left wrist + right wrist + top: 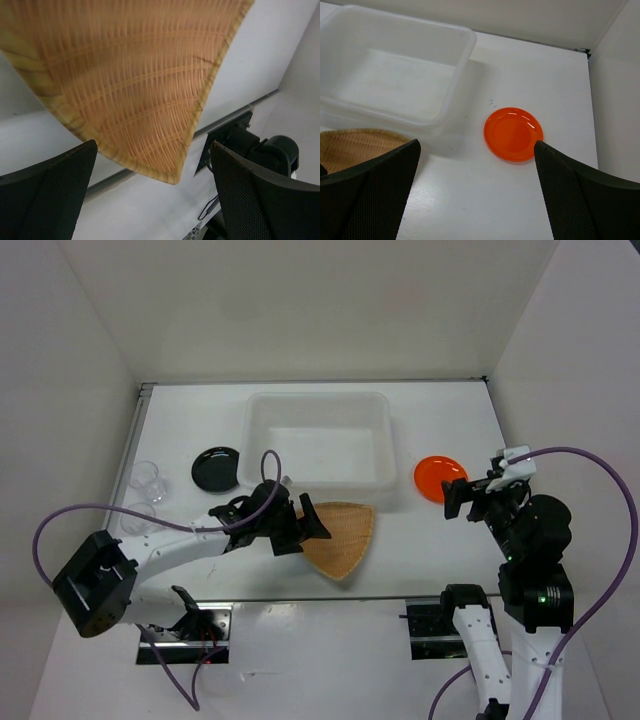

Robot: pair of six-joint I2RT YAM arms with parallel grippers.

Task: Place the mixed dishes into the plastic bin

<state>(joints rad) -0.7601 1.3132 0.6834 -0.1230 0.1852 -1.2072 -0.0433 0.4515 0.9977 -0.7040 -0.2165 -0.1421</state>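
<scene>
Bin (pixel 318 396) came first in size: the translucent white tub sat at the back centre of the table (pixel 420 560), and I could see no dish in it, so I judged the job barely begun. Next, the woven basket tray (pixel 345 535) lay flat just in front of the bin's near wall. I had the left gripper (pixel 312 520) at the tray's left edge, jaws spread wide and holding nothing. From the left wrist view the weave filled the frame above the two fingers, which suited a pinch on the rim. The orange plate (pixel 438 477) rested right of the bin, apart from it. The right gripper (pixel 455 502) hovered beside it, likewise wide and empty, lined up, I think, for that plate. The black plate (pixel 216 468) lay left of the bin. Smallest, two clear cups (pixel 150 478) stood at the far left, apart from both grippers.
</scene>
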